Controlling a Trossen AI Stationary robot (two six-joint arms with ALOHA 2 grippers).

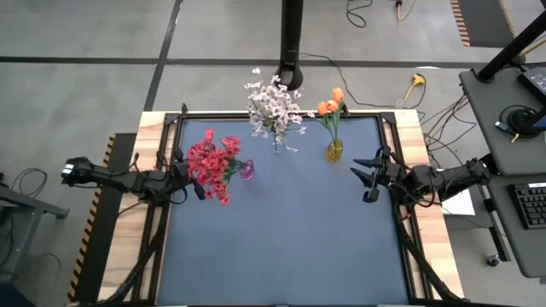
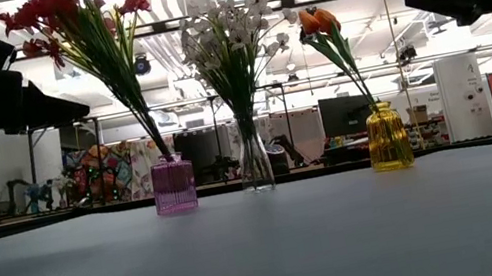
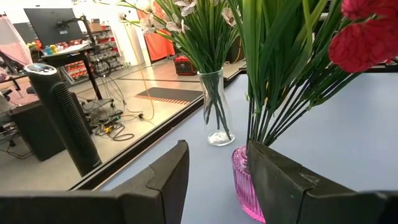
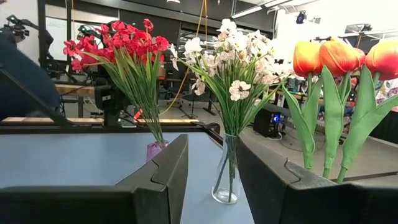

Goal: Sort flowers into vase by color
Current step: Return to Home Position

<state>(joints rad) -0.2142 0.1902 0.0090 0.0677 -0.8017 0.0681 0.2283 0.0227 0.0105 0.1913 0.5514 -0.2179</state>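
Tulips [image 4: 336, 59] cropped, purple vase [image 4: 155, 150] half-hidden

Blue table mat [image 1: 281, 247], wooden boards [image 1: 126, 230] along both sides. Black post [image 1: 292, 43] stands behind the far edge, mid-table. Floor beyond: loose cables [image 1: 363, 13], yellow plug [image 1: 416, 81], hazard-striped tape [image 1: 463, 21]. Grey desk [image 1: 490, 102] off the right side, headphones [image 1: 514, 119] on it, keyboard [image 1: 531, 205] nearby. Left wrist view: dark tower fan [image 3: 62, 118] on the floor, monitor [image 3: 53, 23] behind it, red box [image 3: 185, 64] further back.
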